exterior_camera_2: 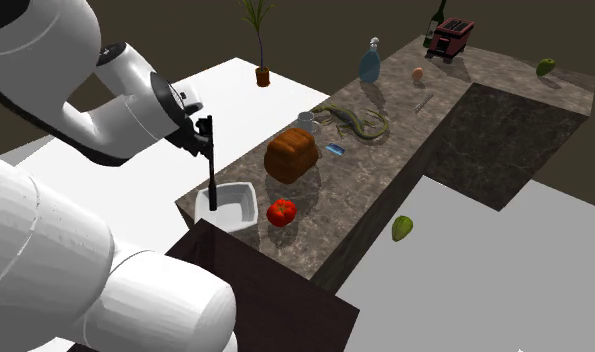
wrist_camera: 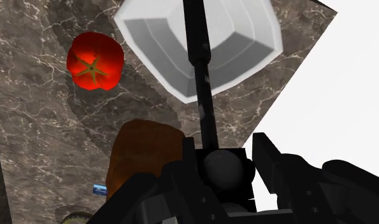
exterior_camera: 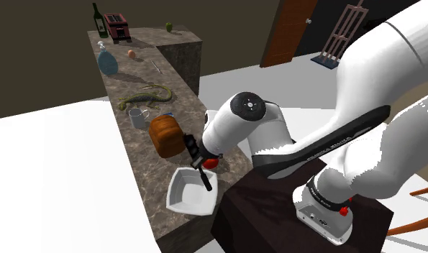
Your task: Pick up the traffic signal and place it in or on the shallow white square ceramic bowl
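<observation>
- Shoulder view: tool (exterior_camera: 197,153) is clenched on the traffic signal (exterior_camera: 203,176), a thin black pole slanting down over the white bowl (exterior_camera: 183,205) at the desk's (exterior_camera: 151,172) corner nearest the stand.
- Second exterior view: the pole's lower end reaches into the bowl. It looks light, stiff and slim, so the thicker head is the best hold.
- Wrist view: dark marbled desk, with a tomato (wrist_camera: 95,62) and a bread loaf (wrist_camera: 146,159) near the bowl and white floor (wrist_camera: 347,95) beyond the edge.

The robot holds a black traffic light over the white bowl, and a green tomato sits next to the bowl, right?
Almost. The tomato is red, not green, as the second exterior view shows. The gripper does hold the black traffic light over the white bowl, with the tomato beside it.
</observation>
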